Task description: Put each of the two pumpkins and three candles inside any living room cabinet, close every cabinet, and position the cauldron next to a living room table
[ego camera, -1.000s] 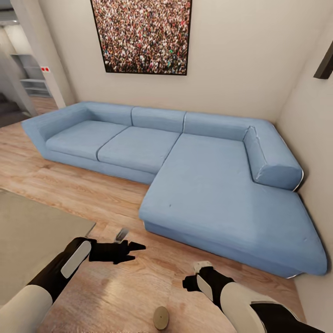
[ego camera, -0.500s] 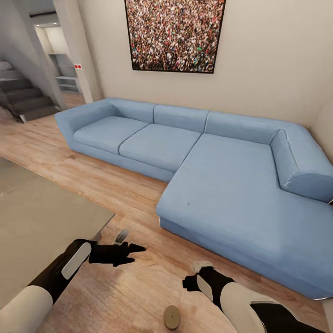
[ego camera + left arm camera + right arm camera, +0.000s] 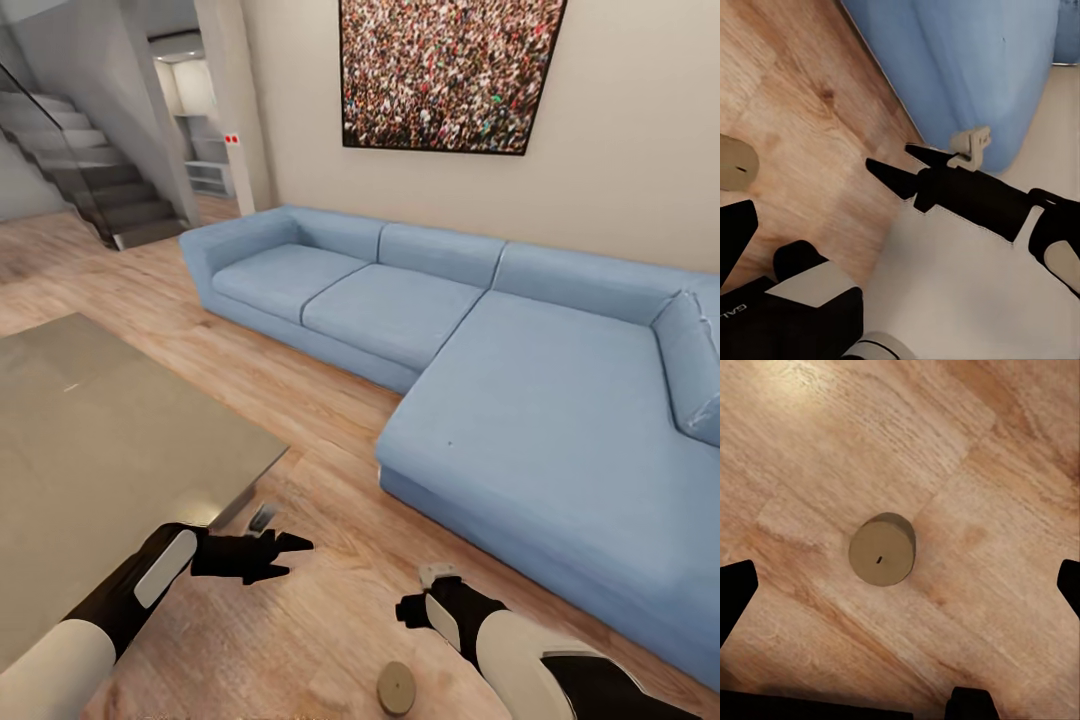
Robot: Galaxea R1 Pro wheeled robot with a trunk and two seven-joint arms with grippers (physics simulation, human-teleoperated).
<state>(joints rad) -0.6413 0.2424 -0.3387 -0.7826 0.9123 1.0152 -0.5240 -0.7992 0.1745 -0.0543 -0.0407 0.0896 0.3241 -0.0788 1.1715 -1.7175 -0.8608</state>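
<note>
One candle (image 3: pixel 396 688), a short tan cylinder with a small wick, stands on the wooden floor at the bottom of the head view. My right gripper (image 3: pixel 410 610) hangs open above it; in the right wrist view the candle (image 3: pixel 881 550) sits between the gripper's (image 3: pixel 900 585) widely spread black fingertips (image 3: pixel 735 592). My left gripper (image 3: pixel 290 553) is open and holds nothing, pointing right beside the corner of a low grey table (image 3: pixel 100 430). The left wrist view shows the right gripper (image 3: pixel 894 166) with fingers apart, and the candle (image 3: pixel 735 161). Pumpkins, cabinet and cauldron are out of view.
A large blue L-shaped sofa (image 3: pixel 520 400) fills the right and far side, under a framed crowd picture (image 3: pixel 450 70). Grey stairs (image 3: pixel 100 190) rise at the far left beside a doorway. Bare wooden floor (image 3: pixel 300 400) runs between table and sofa.
The whole picture has slid to the right, so the camera has turned left; the stairs and more of the table now show. Both arms keep their pose.
</note>
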